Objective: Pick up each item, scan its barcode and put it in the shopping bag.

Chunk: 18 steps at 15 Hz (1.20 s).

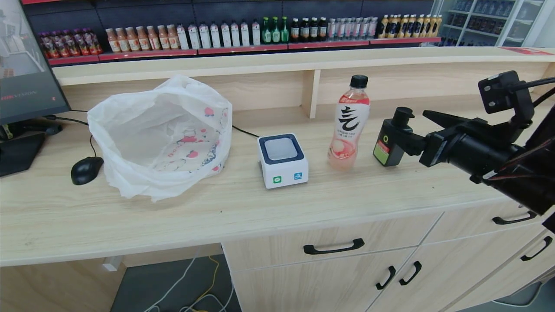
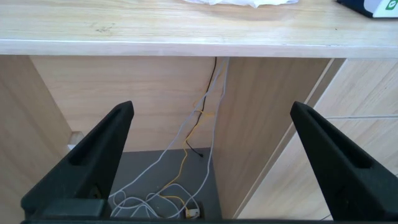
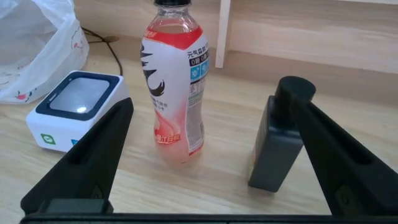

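Head view: the right gripper (image 1: 414, 128) is spread wide over the counter's (image 1: 260, 208) right end and grips nothing. The dark bottle (image 1: 389, 145) is at one finger. Drink shelves (image 1: 243, 48) line the back wall.

Left wrist view: the left gripper (image 2: 211, 112) gapes empty below the counter's front edge.

Right wrist view: the dark bottle stands just inside one finger; whether they touch I cannot tell. The pink bottle (image 3: 174, 87) stands beyond the fingertips.
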Tool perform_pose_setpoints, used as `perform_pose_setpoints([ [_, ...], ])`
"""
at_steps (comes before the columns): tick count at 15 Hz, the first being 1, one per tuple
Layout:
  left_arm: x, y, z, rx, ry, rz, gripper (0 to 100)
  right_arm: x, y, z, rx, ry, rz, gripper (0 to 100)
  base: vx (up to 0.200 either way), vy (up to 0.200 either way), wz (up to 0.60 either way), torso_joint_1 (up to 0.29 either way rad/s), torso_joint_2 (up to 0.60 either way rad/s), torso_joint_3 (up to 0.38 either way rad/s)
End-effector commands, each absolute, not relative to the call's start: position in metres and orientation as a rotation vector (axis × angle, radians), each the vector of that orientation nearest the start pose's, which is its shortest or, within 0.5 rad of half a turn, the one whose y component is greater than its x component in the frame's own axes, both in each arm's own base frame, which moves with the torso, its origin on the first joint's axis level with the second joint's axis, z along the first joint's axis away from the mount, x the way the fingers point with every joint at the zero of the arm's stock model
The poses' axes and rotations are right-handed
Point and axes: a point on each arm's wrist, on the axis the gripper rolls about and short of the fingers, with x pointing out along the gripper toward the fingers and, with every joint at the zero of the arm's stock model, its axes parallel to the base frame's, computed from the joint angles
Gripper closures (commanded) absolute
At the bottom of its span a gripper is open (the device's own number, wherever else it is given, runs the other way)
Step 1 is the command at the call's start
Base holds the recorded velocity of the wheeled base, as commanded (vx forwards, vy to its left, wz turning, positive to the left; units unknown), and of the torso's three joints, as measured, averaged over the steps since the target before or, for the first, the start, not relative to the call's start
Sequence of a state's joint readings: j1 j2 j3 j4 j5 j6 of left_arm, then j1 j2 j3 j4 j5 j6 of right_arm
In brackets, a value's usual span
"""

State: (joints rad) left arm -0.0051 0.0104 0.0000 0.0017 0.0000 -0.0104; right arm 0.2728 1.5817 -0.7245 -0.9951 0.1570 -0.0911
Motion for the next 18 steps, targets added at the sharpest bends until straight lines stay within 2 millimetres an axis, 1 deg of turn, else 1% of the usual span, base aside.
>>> perform_pose_setpoints([
  [1,-0.022,0.0,0.076,-0.011,0.011,-0.003,0,0.285,0.087,0.217,-0.081,-0.139,0.433,0,0.0,0.0,0.0,0.0,0.0,0.0],
  [2,-0.022,0.0,0.076,-0.011,0.011,-0.003,0,0.285,0.087,0.217,-0.081,-0.139,0.433,0,0.0,0.0,0.0,0.0,0.0,0.0],
  [3,-0.022,0.0,0.075,-0.011,0.009,-0.001,0,0.293,0.091,0.215,-0.08,-0.153,0.436,0,0.0,0.0,0.0,0.0,0.0,0.0],
  [4,-0.022,0.0,0.075,-0.011,0.008,-0.001,0,0.297,0.092,0.214,-0.08,-0.157,0.438,0,0.0,0.0,0.0,0.0,0.0,0.0],
  [5,-0.022,0.0,0.075,-0.012,0.009,-0.001,0,0.297,0.093,0.215,-0.079,-0.162,0.439,0,0.0,0.0,0.0,0.0,0.0,0.0],
  [6,-0.022,0.0,0.075,-0.011,0.009,-0.001,0,0.298,0.098,0.216,-0.078,-0.166,0.456,0,0.0,0.0,0.0,0.0,0.0,0.0],
  [8,-0.022,0.0,0.075,-0.011,0.009,-0.001,0,0.299,0.104,0.213,-0.075,-0.16,0.471,0,0.0,0.0,0.0,0.0,0.0,0.0],
  [10,-0.022,0.0,0.075,-0.011,0.009,-0.001,0,0.3,0.105,0.212,-0.076,-0.155,0.472,0,0.0,0.0,0.0,0.0,0.0,0.0],
  [15,-0.022,0.0,0.075,-0.012,0.008,-0.001,0,0.313,0.109,0.213,-0.073,-0.17,0.471,0,0.0,0.0,0.0,0.0,0.0,0.0],
  [16,-0.022,0.0,0.075,-0.012,0.008,-0.001,0,0.317,0.111,0.212,-0.073,-0.17,0.469,0,0.0,0.0,0.0,0.0,0.0,0.0],
  [18,-0.022,0.0,0.075,-0.012,0.008,-0.001,0,0.319,0.111,0.21,-0.073,-0.164,0.468,0,0.0,0.0,0.0,0.0,0.0,0.0],
])
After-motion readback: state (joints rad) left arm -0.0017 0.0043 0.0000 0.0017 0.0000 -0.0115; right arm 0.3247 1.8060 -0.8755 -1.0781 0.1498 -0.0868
